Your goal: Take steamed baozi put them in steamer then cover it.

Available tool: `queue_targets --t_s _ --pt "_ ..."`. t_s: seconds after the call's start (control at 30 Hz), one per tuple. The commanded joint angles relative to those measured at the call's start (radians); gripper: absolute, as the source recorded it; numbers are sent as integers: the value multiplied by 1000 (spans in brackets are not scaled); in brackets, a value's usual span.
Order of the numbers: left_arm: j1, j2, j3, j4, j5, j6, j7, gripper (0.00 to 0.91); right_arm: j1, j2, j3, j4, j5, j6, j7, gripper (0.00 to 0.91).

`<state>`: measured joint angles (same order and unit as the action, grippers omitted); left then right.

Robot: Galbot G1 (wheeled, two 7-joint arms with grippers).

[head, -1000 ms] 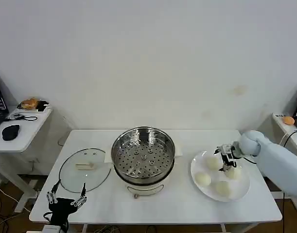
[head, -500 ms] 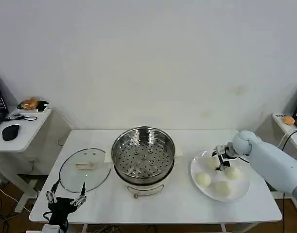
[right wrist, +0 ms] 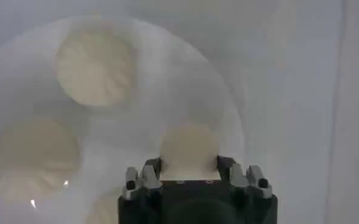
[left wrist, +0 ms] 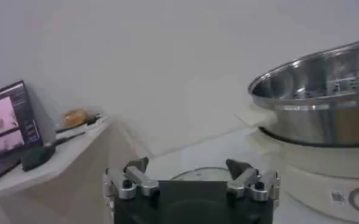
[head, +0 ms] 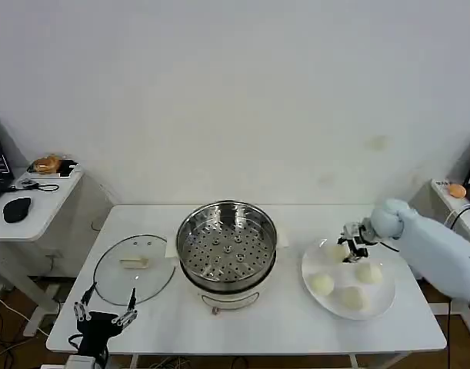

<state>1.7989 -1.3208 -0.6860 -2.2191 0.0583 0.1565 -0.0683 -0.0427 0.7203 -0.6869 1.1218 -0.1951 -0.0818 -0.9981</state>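
Note:
Four off-white baozi are at the white plate (head: 385,298) on the right of the table. Three lie on it (head: 321,284) (head: 351,298) (head: 368,272). My right gripper (head: 348,247) is shut on the fourth baozi (right wrist: 188,146) at the plate's far-left part, a finger pressing each side of it. The steel steamer (head: 227,244) stands uncovered mid-table with its perforated tray bare. The glass cover (head: 135,267) lies flat to the steamer's left. Off the table's front-left edge my left gripper (head: 104,315) hangs open, idle.
A side table (head: 35,211) at the left holds a black mouse (head: 17,208) and orange-brown food (head: 47,163). Another small table at the far right carries an orange item (head: 455,190). A lit screen (left wrist: 5,125) shows in the left wrist view.
My right gripper shifted slightly toward the plate's far-left part and its fingers have come in on the baozi there. The left arm stayed still.

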Motion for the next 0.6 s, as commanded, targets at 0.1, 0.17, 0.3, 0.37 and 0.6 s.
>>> queue_targets --t_s 0.1,0.17,0.3,0.37,0.6 --pt "-3 5 3 0 -5 3 1 907 240 -55 -75 115 135 -23 -12 625" --pt "-2 4 2 -3 -7 3 1 907 295 -37 -99 118 154 -23 -11 625" --pt "1 6 1 0 -12 3 2 907 418 32 -175 117 226 -32 -7 625" --pt "4 9 1 4 -18 4 2 907 473 78 -214 120 267 -32 1 625" --pt "5 8 -7 6 -36 5 1 907 603 211 -320 154 381 -15 27 625"
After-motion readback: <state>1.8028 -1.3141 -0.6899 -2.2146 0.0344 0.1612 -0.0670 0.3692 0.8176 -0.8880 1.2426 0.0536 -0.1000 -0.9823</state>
